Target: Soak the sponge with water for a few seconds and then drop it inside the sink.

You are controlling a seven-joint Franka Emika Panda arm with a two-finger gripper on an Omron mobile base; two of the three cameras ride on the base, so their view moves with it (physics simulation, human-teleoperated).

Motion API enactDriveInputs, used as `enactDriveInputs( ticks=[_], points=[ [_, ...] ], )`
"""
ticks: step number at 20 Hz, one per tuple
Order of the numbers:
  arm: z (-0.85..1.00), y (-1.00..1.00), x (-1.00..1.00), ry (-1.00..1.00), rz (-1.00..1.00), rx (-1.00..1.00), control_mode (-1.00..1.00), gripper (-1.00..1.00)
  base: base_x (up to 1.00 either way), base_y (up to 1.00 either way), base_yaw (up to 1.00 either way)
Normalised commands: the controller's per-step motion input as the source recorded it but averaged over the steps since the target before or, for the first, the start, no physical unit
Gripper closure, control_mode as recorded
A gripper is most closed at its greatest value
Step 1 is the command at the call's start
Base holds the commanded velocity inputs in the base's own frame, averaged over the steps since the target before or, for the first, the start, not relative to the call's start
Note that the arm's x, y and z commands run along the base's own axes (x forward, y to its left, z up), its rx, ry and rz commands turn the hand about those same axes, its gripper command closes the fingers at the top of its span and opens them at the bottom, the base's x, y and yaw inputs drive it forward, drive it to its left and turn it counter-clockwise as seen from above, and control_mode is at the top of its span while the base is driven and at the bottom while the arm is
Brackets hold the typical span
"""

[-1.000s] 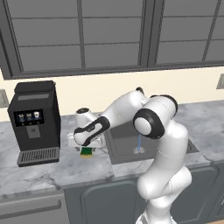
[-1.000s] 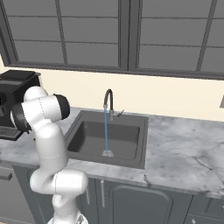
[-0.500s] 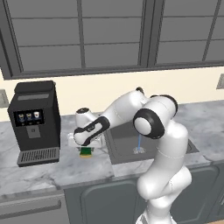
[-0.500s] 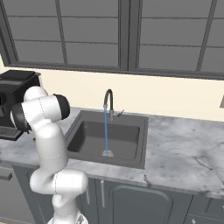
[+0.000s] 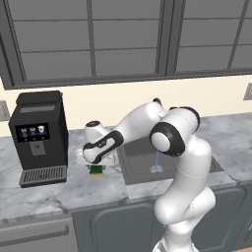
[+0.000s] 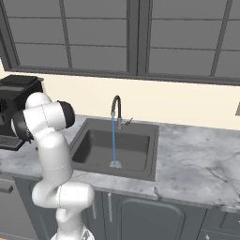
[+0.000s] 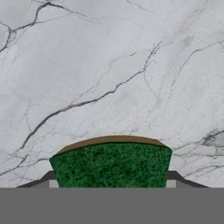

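Observation:
The sponge point(image 7: 111, 164), green on top over a yellow body, lies on the marble counter point(image 7: 109, 65) left of the sink point(image 5: 135, 173). My gripper point(image 7: 111, 179) points straight down on it, shut on the sponge, with a dark fingertip point(image 7: 51, 179) against each side. In the left base view the sponge point(image 5: 97, 171) shows just under the gripper point(image 5: 97, 166), between the coffee machine and the basin. A thin blue stream of water point(image 6: 113, 140) runs from the gooseneck faucet point(image 6: 115, 105) down to the drain of the sink point(image 6: 140, 161).
A black coffee machine point(image 5: 39, 133) stands on the counter close to the left of the sponge. The wall and windows rise behind the sink. Bare marble counter point(image 6: 197, 164) stretches to the right of the basin.
The arm has held its place over the sponge, which has not shifted on the counter. The water keeps running.

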Motion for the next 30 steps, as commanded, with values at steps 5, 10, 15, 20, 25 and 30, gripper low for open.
enactDriveInputs(
  ticks=[5, 10, 15, 20, 25, 30],
  points=[
    [0.39, -0.03, -0.06, -0.03, 0.0, 0.01, -1.0, 1.0, 0.0, 0.0, 0.0],
    [0.39, -0.37, -0.32, -0.12, 0.0, 0.01, -1.0, 1.0, 0.0, 0.0, 0.0],
    [0.3, -0.71, -0.2, -0.11, 0.0, 0.0, -1.0, 1.0, 0.0, 0.0, 0.0],
    [0.21, -0.74, -0.12, -0.11, 0.0, 0.01, -1.0, 1.0, 0.0, 0.0, 0.0],
    [0.26, -0.49, 0.0, -0.15, 0.0, 0.0, -1.0, 1.0, 0.0, 0.0, 0.0],
    [0.2, -0.38, 0.0, -0.13, 0.0, 0.0, -1.0, 1.0, 0.0, 0.0, 0.0]
  ],
)
